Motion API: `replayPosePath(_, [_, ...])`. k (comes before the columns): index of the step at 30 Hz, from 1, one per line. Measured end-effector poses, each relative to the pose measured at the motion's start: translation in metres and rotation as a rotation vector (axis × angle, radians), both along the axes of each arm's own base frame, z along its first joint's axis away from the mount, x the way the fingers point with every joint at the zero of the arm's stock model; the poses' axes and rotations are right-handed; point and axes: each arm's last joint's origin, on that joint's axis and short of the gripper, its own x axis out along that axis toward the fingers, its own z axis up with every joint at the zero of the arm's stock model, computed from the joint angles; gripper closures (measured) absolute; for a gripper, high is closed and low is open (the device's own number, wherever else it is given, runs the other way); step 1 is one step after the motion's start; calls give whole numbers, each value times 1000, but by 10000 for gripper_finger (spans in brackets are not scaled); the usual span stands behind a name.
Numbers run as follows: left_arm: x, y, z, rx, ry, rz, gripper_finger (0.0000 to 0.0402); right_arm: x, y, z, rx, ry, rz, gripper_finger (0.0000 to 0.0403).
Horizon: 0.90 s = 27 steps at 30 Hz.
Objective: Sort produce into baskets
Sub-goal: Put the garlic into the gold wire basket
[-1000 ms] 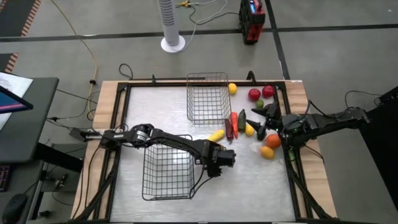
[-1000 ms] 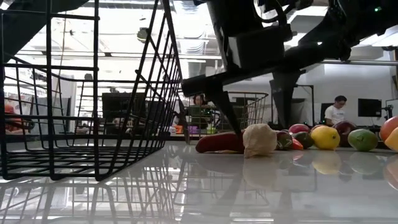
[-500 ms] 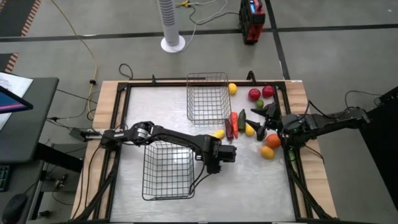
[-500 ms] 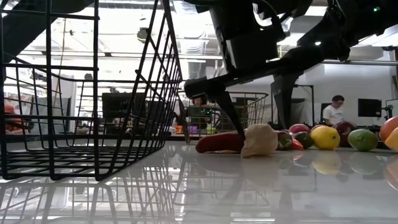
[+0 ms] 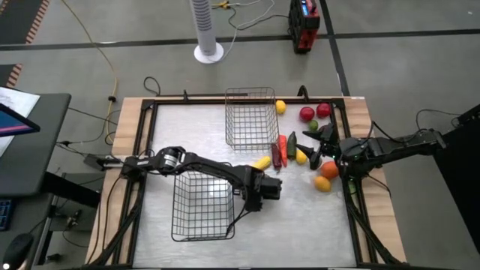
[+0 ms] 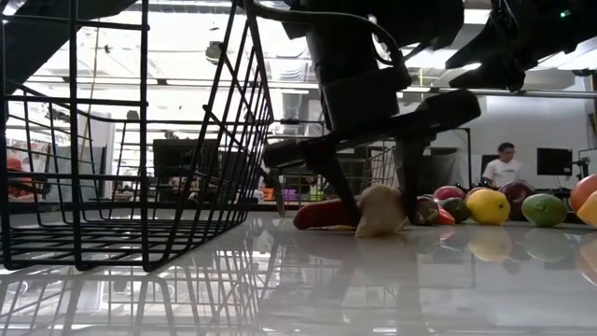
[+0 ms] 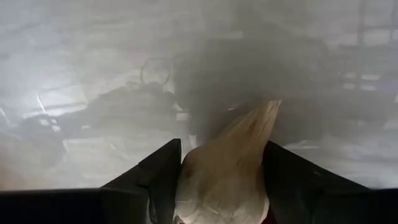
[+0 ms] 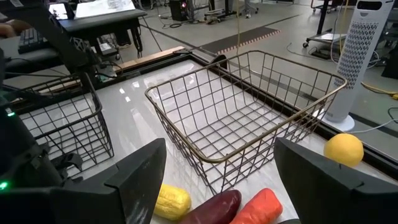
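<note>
Garlic [image 7: 224, 177] is now sitting between our left gripper [image 7: 221, 168] fingers, which have just closed onto it; lifting toward a basket [image 5: 201, 206] looks next.

— Where's the whitish, papery toy garlic bulb [image 7: 225, 167]?
— Low in the frame centre, on the table, between two dark fingers [image 7: 152, 172].
— And the two wire-mesh baskets?
— Dark basket [image 5: 202, 208] lower left of centre; bronze basket [image 5: 250, 118] upper centre, lemon [image 5: 280, 106] beside it.
</note>
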Motion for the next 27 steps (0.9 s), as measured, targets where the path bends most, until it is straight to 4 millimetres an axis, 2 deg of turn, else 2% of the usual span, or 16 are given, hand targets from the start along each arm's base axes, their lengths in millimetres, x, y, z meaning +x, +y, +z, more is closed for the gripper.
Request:
replayPosePath(6, [3, -3, 4, 21, -28, 48, 220, 0, 0, 0, -1, 1, 0, 78])
replayPosePath(10, [8, -3, 14, 3, -70, 98, 220, 0, 0, 0, -1, 1, 0, 78])
replayPosePath(13, [13, -3, 31, -9, -128, 145, 221, 0, 0, 0, -1, 1, 0, 78])
replayPosePath(19, [18, 2, 87, 28, -258, 293, 221, 0, 0, 0, 2, -1, -1, 78])
replayPosePath(23, [7, 26, 112, 51, -304, 441, 221, 0, 0, 0, 9, -4, -3, 78])
replayPosePath(27, [-9, 76, 145, 16, -335, 689, 221, 0, 1, 0, 16, -7, 5, 78])
